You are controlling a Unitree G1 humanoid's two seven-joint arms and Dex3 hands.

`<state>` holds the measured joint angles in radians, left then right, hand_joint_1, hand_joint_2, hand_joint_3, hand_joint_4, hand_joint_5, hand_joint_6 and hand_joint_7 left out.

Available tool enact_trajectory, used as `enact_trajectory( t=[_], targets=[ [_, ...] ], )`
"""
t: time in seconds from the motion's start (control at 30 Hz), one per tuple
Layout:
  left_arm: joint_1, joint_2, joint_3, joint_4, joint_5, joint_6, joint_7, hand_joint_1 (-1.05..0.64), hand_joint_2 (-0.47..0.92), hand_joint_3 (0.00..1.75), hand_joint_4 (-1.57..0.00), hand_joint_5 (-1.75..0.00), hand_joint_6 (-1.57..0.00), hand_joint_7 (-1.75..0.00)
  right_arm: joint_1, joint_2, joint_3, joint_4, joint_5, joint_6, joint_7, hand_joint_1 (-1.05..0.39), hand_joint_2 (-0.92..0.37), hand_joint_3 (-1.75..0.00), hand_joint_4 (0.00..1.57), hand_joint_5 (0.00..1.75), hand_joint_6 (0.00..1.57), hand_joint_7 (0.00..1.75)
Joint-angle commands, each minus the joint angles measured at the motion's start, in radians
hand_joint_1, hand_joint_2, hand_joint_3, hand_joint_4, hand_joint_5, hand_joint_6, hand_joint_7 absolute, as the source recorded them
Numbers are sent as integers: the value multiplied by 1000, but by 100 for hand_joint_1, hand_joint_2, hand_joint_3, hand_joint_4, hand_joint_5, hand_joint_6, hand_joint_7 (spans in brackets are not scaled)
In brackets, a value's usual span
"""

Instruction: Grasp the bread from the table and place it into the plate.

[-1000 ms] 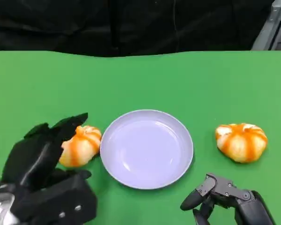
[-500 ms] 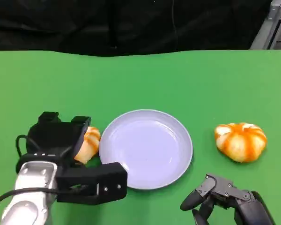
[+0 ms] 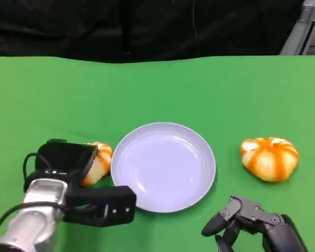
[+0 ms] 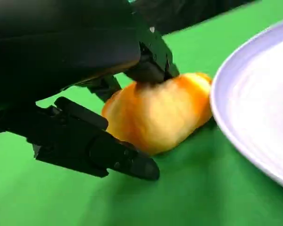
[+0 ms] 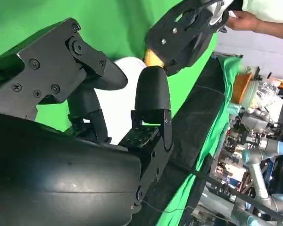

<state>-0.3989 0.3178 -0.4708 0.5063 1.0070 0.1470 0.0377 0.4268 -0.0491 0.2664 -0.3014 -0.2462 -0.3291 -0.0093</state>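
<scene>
The green tabletop [image 3: 163,89] carries a white plate [image 3: 164,166] in the middle. The left hand [image 3: 68,160] grips the bread [image 3: 98,161] at the plate's 9 o'clock, bread touching the tabletop. A second bun [image 3: 269,158] sits at 3 o'clock. The right hand [image 3: 252,220] at 5 o'clock holds nothing, fingers apart. No writing can be read.

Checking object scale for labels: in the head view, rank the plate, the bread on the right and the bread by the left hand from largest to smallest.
1. Plate.
2. Right bread.
3. Left bread, though the left hand covers part of it, so the two may be alike.
</scene>
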Motion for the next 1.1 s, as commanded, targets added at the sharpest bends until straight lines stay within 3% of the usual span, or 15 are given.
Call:
enact_trajectory(
  t=[0.03,0.13,0.17,0.2,0.27,0.5,0.67,0.8,0.93,1.1],
  targets=[
    [30,36,13,46,-72,-101,107,-36,86,0,-82,-168,-121,-3,6,-3,1,-10,-3,-1,-5,-6,-43,-118,71,161,73,120],
    [46,37,49,27,-120,-99,156,-33,90,2,-81,-174,-129,-8,7,-3,2,-15,-5,6,-4,-6,-43,-118,71,161,73,120],
    [54,36,75,14,-135,-80,183,-24,90,3,-81,-174,-107,-74,6,-5,2,-13,-2,4,-2,-6,-44,-118,71,161,73,120],
    [59,36,92,4,-146,-65,202,-20,90,3,-82,-174,-82,-123,5,-6,1,-11,-1,2,-2,-6,-44,-117,71,161,73,120],
    [63,38,103,-5,-157,-51,219,-16,90,2,-82,-175,-62,-164,5,-7,1,-9,1,0,-1,-6,-44,-117,71,161,73,120],
    [85,69,133,-95,-128,4,302,-17,90,2,-82,-175,-59,-175,2,-5,1,-8,-6,2,-5,-5,-42,-119,73,160,74,120],
    [101,60,126,-164,-140,-79,411,-16,92,10,-87,-175,-68,-175,3,-6,1,-9,2,2,0,-6,-43,-118,72,160,74,120],
    [106,50,139,-213,-244,-197,349,-12,48,106,-90,-175,-75,-174,-3,-1,3,-1,-5,-1,-8,-7,-44,-117,72,160,74,121],
    [98,29,134,-255,-317,-257,264,-13,35,124,-91,-175,-75,-174,-10,2,2,9,-8,-3,-11,-5,-43,-118,74,162,74,121],
    [83,0,122,-265,-349,-279,183,-12,36,131,-91,-175,-76,-174,-12,-1,-4,11,2,-2,-7,-7,-44,-118,71,162,73,121]
  ],
)
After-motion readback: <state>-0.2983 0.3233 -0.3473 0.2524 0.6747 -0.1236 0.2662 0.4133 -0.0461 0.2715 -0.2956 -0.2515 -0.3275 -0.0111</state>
